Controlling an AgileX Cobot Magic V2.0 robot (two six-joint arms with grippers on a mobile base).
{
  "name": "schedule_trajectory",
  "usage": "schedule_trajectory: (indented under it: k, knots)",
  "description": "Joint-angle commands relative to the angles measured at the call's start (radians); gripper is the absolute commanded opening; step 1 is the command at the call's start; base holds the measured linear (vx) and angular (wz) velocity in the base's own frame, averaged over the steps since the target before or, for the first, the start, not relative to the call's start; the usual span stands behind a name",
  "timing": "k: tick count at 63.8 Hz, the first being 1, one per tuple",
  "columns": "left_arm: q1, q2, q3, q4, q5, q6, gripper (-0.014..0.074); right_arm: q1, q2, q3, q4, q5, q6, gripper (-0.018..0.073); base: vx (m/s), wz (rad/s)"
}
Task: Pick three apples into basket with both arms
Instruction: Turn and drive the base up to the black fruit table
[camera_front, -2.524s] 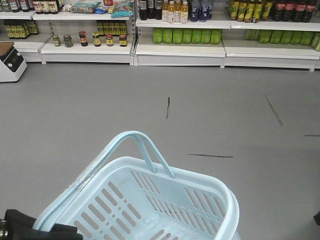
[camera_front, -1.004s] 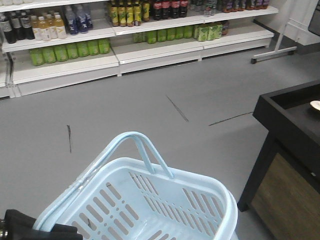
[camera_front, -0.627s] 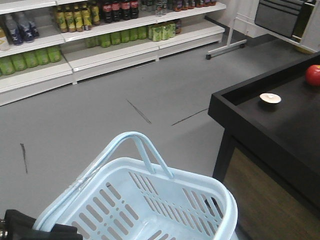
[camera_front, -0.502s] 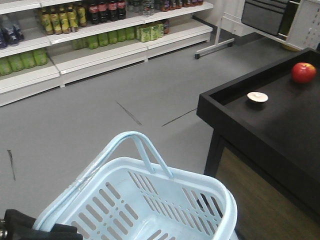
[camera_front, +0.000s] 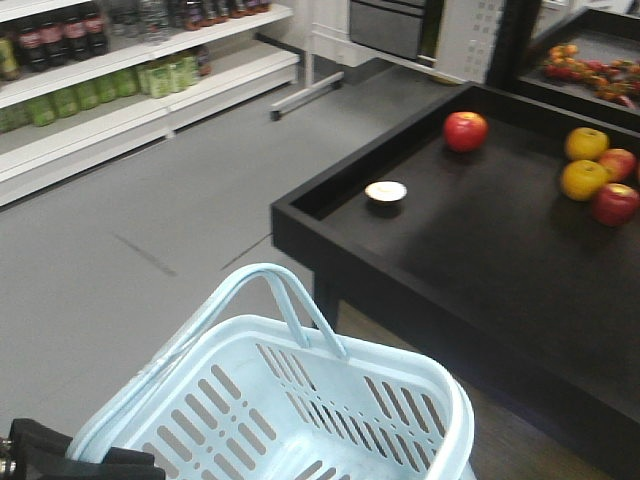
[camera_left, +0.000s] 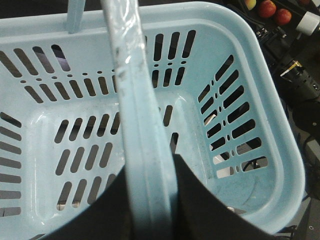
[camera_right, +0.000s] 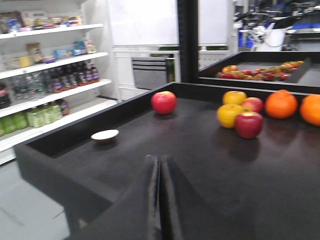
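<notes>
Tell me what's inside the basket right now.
Nothing shows inside the basket: its slotted base is bare. The handle and the left gripper clamped on it cover a strip down the middle and the near end.

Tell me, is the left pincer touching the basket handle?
Touching. The left wrist view shows the basket handle clamped between the black fingers of the left pincer.

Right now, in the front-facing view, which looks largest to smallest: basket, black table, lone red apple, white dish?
black table
basket, enlarged by nearness
lone red apple
white dish
</notes>
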Motion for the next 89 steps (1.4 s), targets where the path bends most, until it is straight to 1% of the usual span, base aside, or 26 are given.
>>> schedule_trajectory:
  k: [1, 53, 89]
  knots:
    - [-0.007, -0.001, -0.027, -0.073, -0.048, 0.002, -0.0007, -0.006, -0.011, 0.014, -0.004, -0.074, -0.007, -0.0004, 0.11, -0.49]
    - [-0.007, -0.001, -0.027, -0.073, -0.047, 0.002, -0.0007, -0.006, -0.011, 0.014, -0.004, -0.074, -0.007, -0.0004, 0.05, -0.53]
    - [-0.007, -0.001, -0.027, -0.073, -0.047, 0.002, -0.0007, -0.006, -0.011, 0.014, -0.004, -0.074, -0.007, -0.0004, 0.01, -0.35]
